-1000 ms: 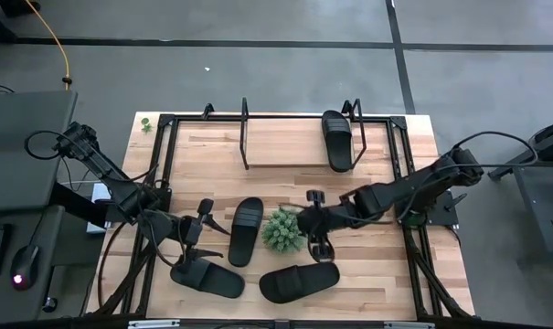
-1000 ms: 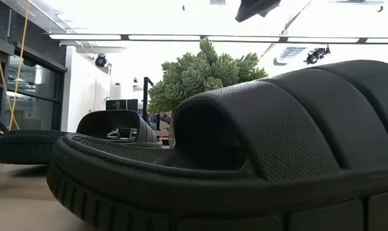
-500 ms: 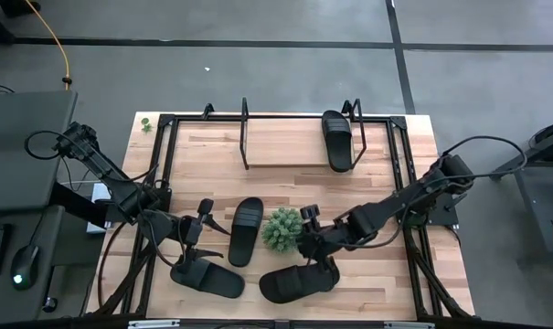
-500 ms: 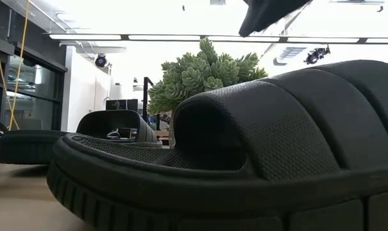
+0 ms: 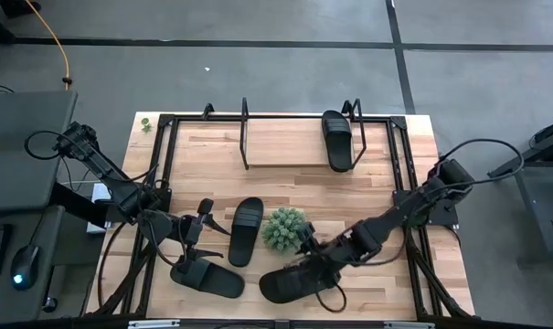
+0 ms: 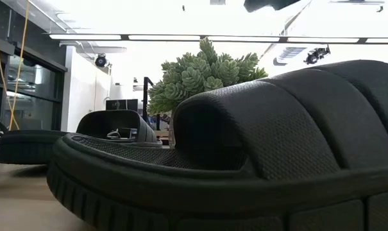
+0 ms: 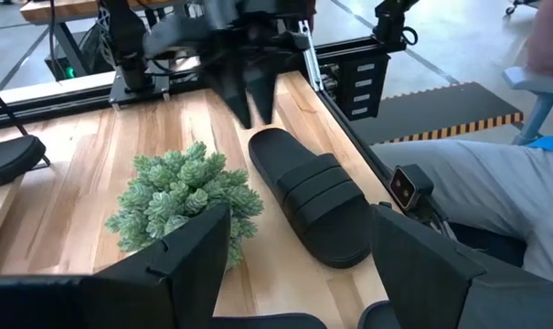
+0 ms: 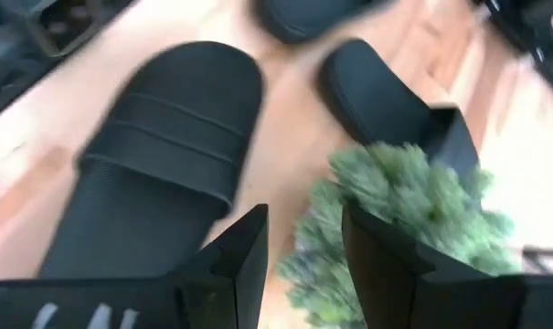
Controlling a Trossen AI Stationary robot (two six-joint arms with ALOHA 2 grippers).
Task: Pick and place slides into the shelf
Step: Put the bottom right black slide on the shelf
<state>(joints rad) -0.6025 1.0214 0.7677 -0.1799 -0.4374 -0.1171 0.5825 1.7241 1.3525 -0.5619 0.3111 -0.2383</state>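
Observation:
Four black slides show in the high view. One (image 5: 337, 139) lies on the shelf (image 5: 285, 146) at the plank's right end. One (image 5: 245, 230) lies left of the green plant (image 5: 285, 228), one (image 5: 207, 277) sits near the near edge, and one (image 5: 294, 281) lies near-right of the plant. My right gripper (image 5: 310, 262) hovers open over this last slide (image 8: 166, 164), touching nothing. My left gripper (image 5: 203, 217) waits open beside the middle slide. From its wrist view I see the same near-right slide (image 7: 313, 206) and the right gripper (image 7: 249, 78).
The plant (image 8: 395, 210) stands close beside the right gripper's fingers. A black metal frame (image 5: 166, 174) rims the tabletop. The shelf's plank has free room left of its slide. In the low view the near slide (image 6: 245, 147) fills the foreground, hiding most of the table.
My right gripper has moved from beside the plant's right side toward the near edge and a little left. It now stands over the near-right slide, its arm reaching farther across the table. The slides and the plant have stayed put.

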